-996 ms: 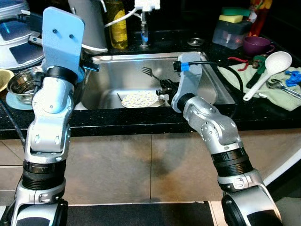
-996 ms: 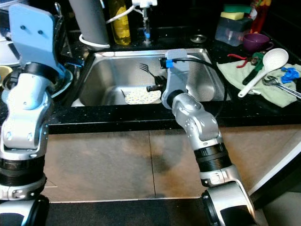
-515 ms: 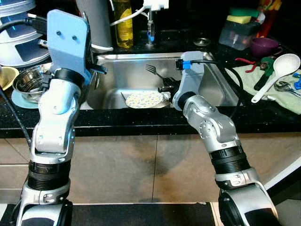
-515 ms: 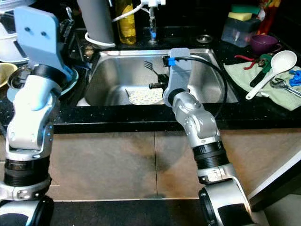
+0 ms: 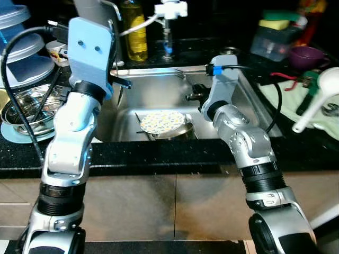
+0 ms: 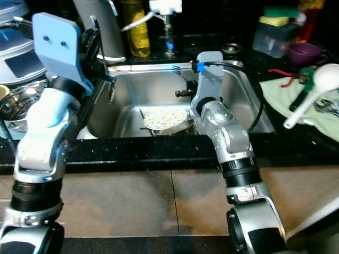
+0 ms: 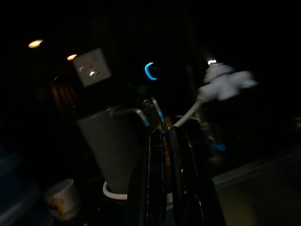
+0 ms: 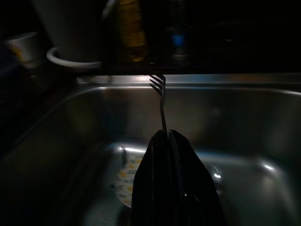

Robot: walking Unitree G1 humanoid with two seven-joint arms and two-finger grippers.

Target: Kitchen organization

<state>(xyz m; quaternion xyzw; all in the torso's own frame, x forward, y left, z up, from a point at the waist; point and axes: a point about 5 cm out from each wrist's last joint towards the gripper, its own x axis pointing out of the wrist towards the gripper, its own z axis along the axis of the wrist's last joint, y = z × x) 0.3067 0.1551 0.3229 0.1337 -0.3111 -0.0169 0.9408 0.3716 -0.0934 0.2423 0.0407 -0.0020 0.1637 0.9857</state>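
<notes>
My right gripper [image 5: 189,97] hovers over the steel sink [image 5: 153,90], shut on the handle of a metal fork [image 8: 162,108]. The fork points up and away, its tines [image 5: 180,70] level with the sink's back rim. Below it, a round patterned plate [image 5: 161,121] lies tilted on a steel vessel on the sink floor. My left gripper [image 5: 124,83] is raised at the sink's left rim, its fingers [image 7: 155,141] shut on a thin metal utensil.
A steel bowl [image 5: 24,108] sits on the left counter beside stacked containers. A yellow oil bottle [image 5: 133,32] and the tap [image 5: 168,10] stand behind the sink. On the right lie a white ladle [image 5: 318,95], a green cloth [image 5: 286,98] and a purple cup [image 5: 304,53].
The camera has shifted and drawn nearer the sink. My right gripper has lifted the fork, so its tines now reach the back rim. The left arm has swung closer to the sink.
</notes>
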